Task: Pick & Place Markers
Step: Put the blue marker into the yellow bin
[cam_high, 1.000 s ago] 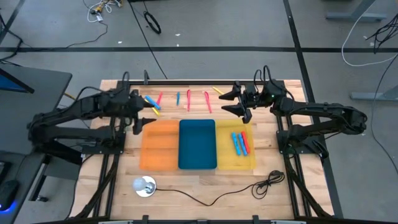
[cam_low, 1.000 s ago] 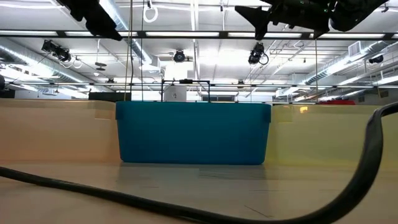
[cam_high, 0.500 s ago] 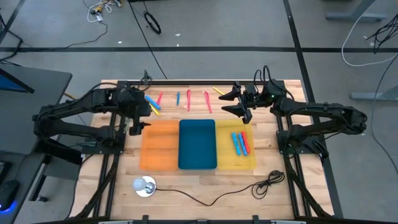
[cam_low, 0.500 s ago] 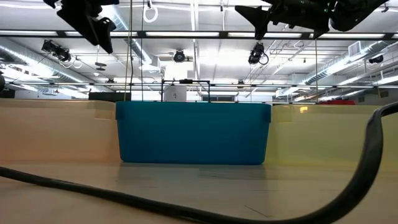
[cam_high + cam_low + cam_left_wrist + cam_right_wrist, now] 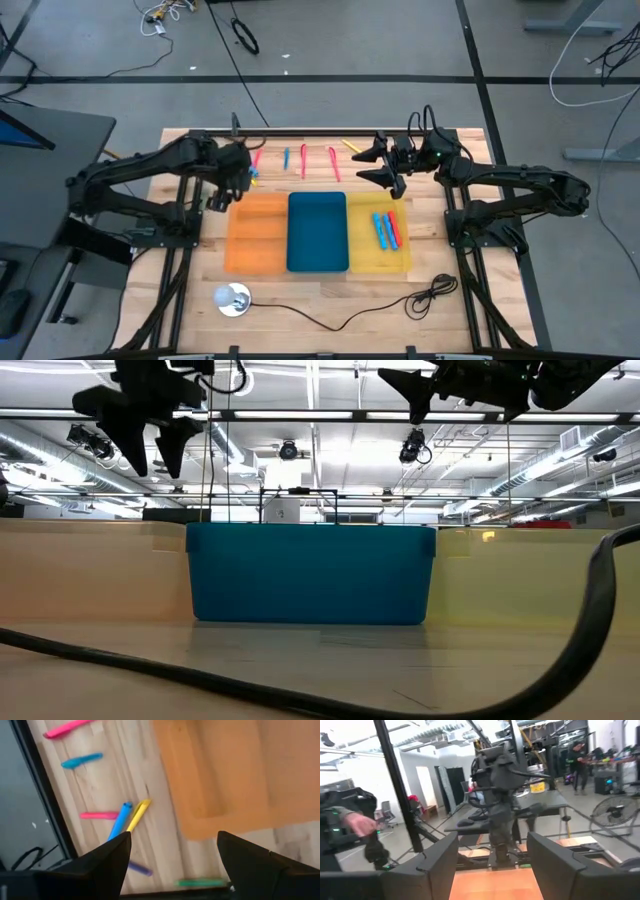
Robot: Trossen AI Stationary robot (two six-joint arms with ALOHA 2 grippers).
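Several markers lie on the wood along the table's far edge: a blue [image 5: 120,821] and a yellow one [image 5: 138,815] side by side, pink ones [image 5: 257,157] [image 5: 333,162], a red one [image 5: 303,160], a blue one [image 5: 285,158] and a yellow one [image 5: 348,146]. Blue [image 5: 378,229] and red markers [image 5: 392,228] lie in the yellow tray [image 5: 400,262]. My left gripper [image 5: 232,182] hangs open, pointing down, above the orange tray's far left corner [image 5: 190,827], next to the blue and yellow pair. My right gripper [image 5: 366,164] stands open and level, above the yellow tray's far edge.
Orange [image 5: 240,262], blue [image 5: 317,232] and yellow trays stand side by side mid-table. A black cable [image 5: 420,295] and a small white round thing [image 5: 232,298] lie near the front edge. A dark rail [image 5: 320,128] runs along the far edge. Purple [image 5: 139,868] and green markers [image 5: 200,882] lie by the left fingers.
My left gripper has swung from slanting down toward the table's right to pointing down, rolling as it tipped, and has gone a little to the left and down, nearer the blue and yellow markers. It has stayed open.
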